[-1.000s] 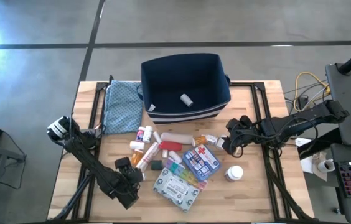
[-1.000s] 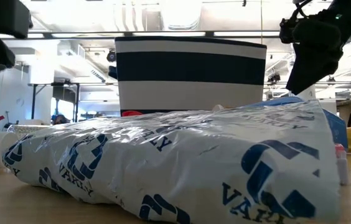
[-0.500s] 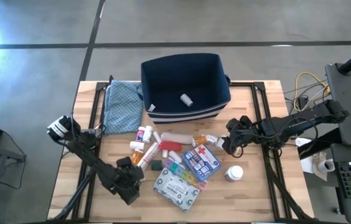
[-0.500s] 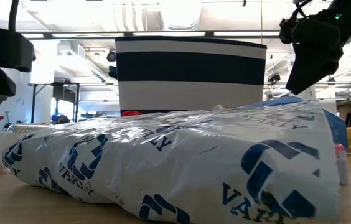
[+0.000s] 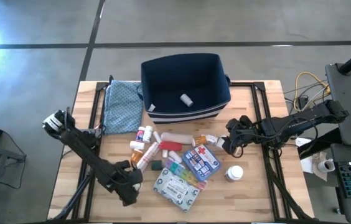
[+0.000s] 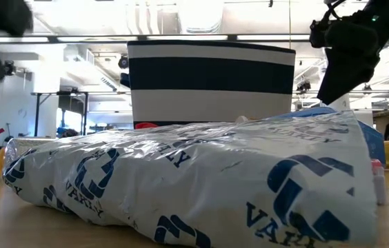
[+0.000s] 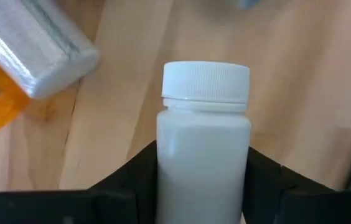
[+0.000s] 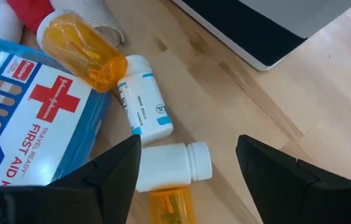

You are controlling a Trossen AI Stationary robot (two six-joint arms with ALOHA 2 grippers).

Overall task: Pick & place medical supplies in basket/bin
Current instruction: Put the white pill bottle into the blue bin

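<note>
Left fingers grip white bottle; right fingers spread.

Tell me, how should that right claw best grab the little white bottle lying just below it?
Judging by its pose, the white bottle lies on its side, so the right gripper, open above it, should come straight down and pinch across the smooth round body, not the ridged cap. An orange vial crowds one flank, so fingers need care there.

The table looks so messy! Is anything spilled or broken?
Nothing looks spilled or broken. The supplies lie jumbled in front of the navy bin, many bottles tipped on their sides, caps on. One small white item already lies inside the bin. The left gripper holds a white bottle.
</note>
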